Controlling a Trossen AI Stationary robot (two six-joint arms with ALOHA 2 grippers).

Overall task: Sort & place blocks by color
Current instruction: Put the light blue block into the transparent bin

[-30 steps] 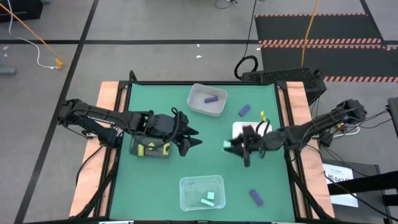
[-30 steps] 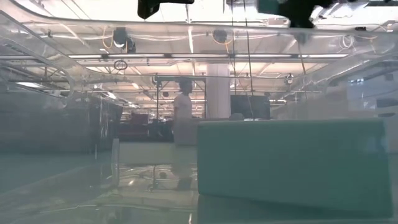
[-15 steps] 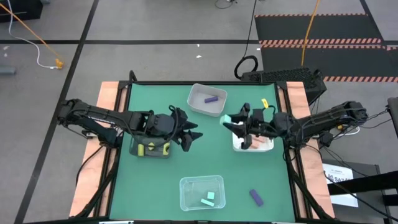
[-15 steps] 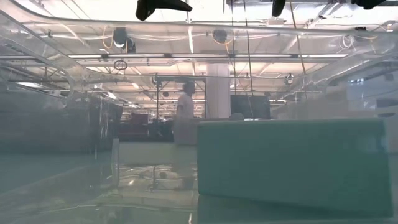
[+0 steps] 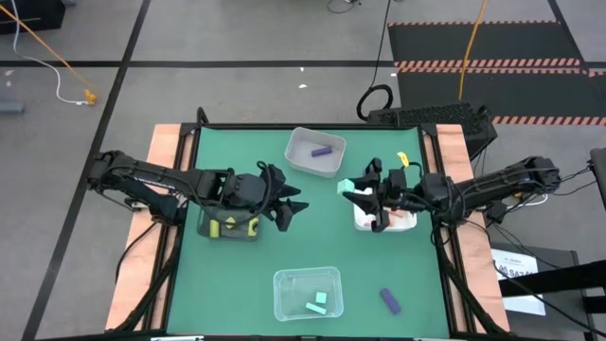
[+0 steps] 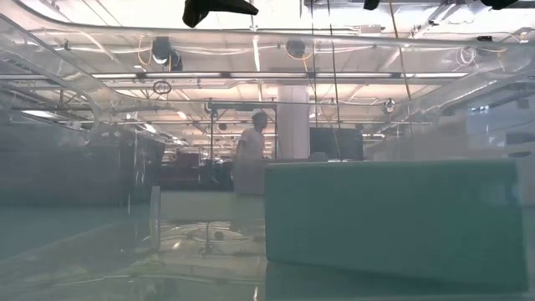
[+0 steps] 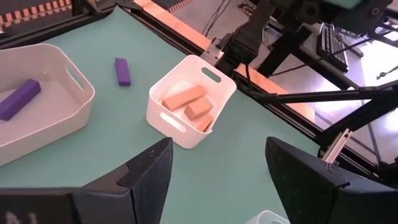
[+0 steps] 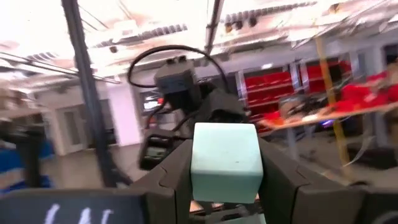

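My right gripper (image 5: 352,190) hangs above the table between the grey tray (image 5: 315,152) and the white tray (image 5: 363,220). It is shut on a mint-green block (image 8: 225,163), which shows as a small mint-green spot (image 5: 347,187) in the high view. My left gripper (image 5: 290,206) stands open in the air beside the black tray (image 5: 227,227), which holds yellow blocks. The grey tray holds a purple block (image 5: 322,151). Salmon-pink blocks (image 7: 189,102) lie in the white tray. Mint-green blocks (image 5: 317,303) lie in the clear tray (image 5: 307,292). My right gripper pinches the mint-green block by two opposite sides (image 8: 199,171) between its two fingers (image 8: 174,183). The fingers come from the table's right side and slant upward. The block is lifted clear of the table and the trays.
Loose blocks lie on the green mat: a purple one (image 5: 389,300) near the front right and another purple one (image 7: 123,71) between the two far trays. A person (image 6: 251,155) stands in the room beyond the table.
My right gripper has carried the mint-green block up and toward the table's far edge, from beside the white tray's near end to its far end. It has tipped its fingers upward and rolled. My left gripper has turned a little at the wrist.
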